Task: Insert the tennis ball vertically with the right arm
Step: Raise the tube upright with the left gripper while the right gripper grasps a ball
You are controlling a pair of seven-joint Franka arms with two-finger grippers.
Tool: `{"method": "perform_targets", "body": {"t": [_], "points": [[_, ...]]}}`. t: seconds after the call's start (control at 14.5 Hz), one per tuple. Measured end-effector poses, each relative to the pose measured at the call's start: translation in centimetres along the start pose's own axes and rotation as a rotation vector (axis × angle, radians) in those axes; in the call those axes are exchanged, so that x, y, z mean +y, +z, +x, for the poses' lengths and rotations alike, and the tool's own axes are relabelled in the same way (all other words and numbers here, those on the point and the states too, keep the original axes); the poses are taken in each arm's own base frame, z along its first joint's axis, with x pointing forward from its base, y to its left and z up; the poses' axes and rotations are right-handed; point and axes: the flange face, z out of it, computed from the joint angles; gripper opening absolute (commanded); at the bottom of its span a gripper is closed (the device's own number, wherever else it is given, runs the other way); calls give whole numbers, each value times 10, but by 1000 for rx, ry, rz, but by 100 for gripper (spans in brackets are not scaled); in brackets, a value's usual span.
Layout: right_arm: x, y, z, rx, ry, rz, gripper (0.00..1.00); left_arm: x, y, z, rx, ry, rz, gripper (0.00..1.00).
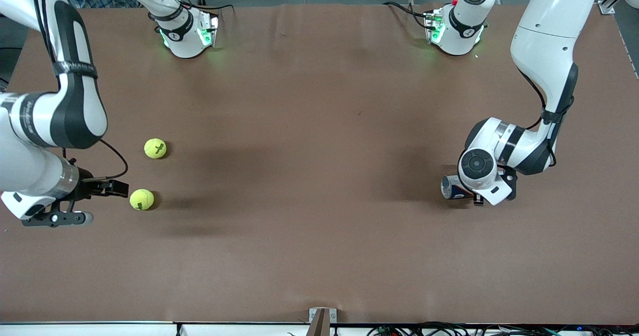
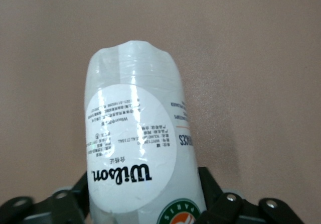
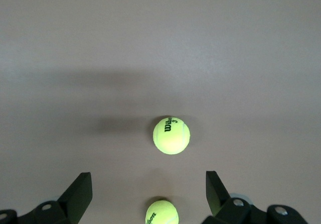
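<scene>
**Tennis ball not yet picked up, can still lying down**

Tennis ball [image 1: 142, 199] sits on the brown surface [image 1: 309, 176] toward my right arm's end, below the fingertips of my right gripper [image 1: 117, 188]. That gripper hangs well above the surface, its fingers spread wide, and nothing is between them. In the right wrist view the ball shows between the two spread fingers, near the middle of the frame. A second ball [image 1: 155, 148] lies near it, farther from the front camera, untouched.

Moving across, the middle of the surface carries nothing that matters to the job.

Toward my left arm's end lies the can [image 1: 452, 186], a clear tube with a white label, on its side. My left gripper [image 1: 478, 198] is down at it, and in the left wrist view the tube runs out from between the fingers [image 2: 213, 191], which stand on either flank of it. Whether they have clamped it yet I cannot tell.

So, as I judge it, almost everything is left. The tube must be held firmly and stood with its mouth upward. My right gripper must close on the near ball, lift it, carry it across and lower it straight down into the opening.
</scene>
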Motion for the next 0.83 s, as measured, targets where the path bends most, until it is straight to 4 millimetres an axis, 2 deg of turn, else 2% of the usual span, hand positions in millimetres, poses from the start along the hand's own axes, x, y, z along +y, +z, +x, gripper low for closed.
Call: {"method": "perform_targets", "body": {"t": [0.21,0.55,0.69,0.83], "points": [[13,27,2,-34,39,52,100,2,-2,1,0,-17,-5,66],[36,64,3,-51,10,63,100,7,-8,7,-60,-36,6,65],[49,86,4,-57,3,63,100,15,-26,7,-147,-39,2,65],[55,106,6,-69,1,63,100,21,-52,2,-242,-27,-7,65]]}}
